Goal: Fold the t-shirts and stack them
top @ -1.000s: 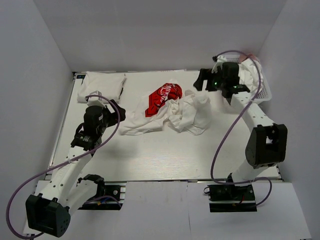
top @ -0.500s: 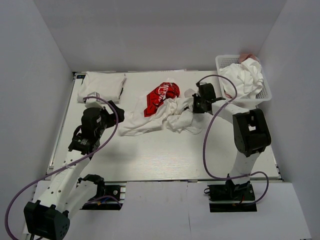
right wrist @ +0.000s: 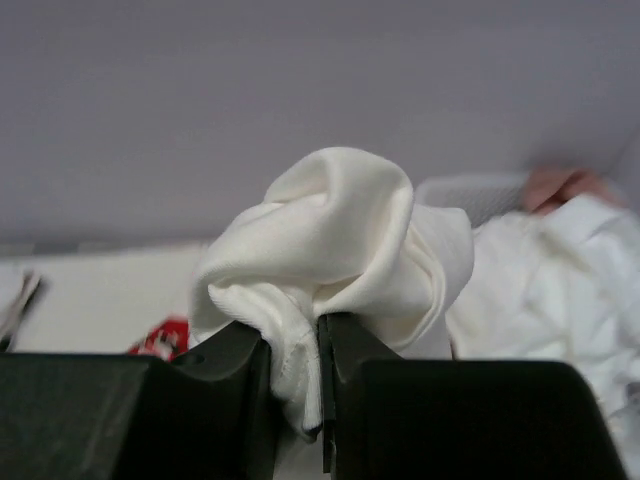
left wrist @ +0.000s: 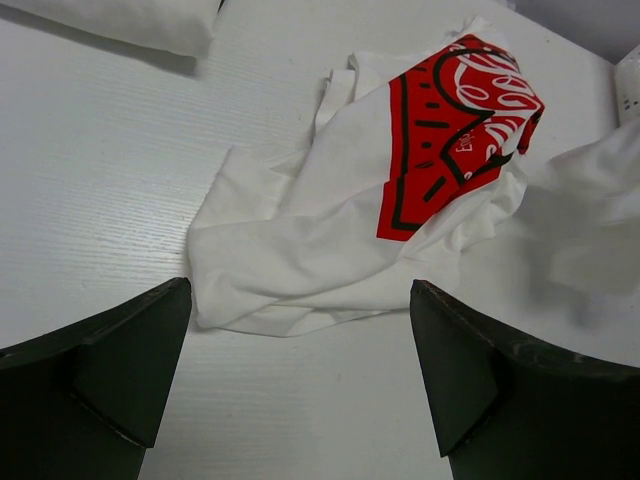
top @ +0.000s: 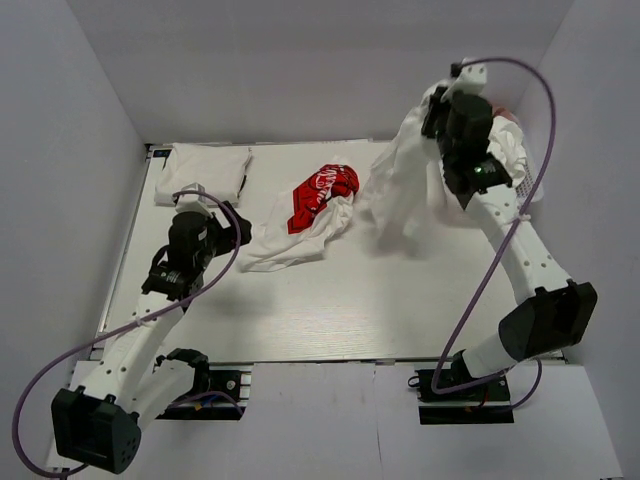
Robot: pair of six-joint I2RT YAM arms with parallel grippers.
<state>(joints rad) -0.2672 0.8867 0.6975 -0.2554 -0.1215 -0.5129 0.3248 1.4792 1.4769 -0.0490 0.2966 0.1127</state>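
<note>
The counter (top: 330,310) is a white, faintly grained board closed in by plain pale grey walls (top: 300,70) on three sides. One crumpled white t-shirt with a red print (top: 312,210) lies on it, left of centre. Just left of that shirt, the left end effector (left wrist: 300,300) hovers with its fingers spread wide, touching nothing. Up and to the right of it, the right end effector (right wrist: 320,345) is raised off the counter, its fingers pressed together on a bunched fold of a second white t-shirt (top: 400,180), which hangs down from the pinch. One folded white t-shirt (top: 205,165) lies far left of the printed one, by the back wall. One white basket (top: 533,188) stands far right, holding a heap of white cloth (top: 510,150) too tangled to count.
</note>
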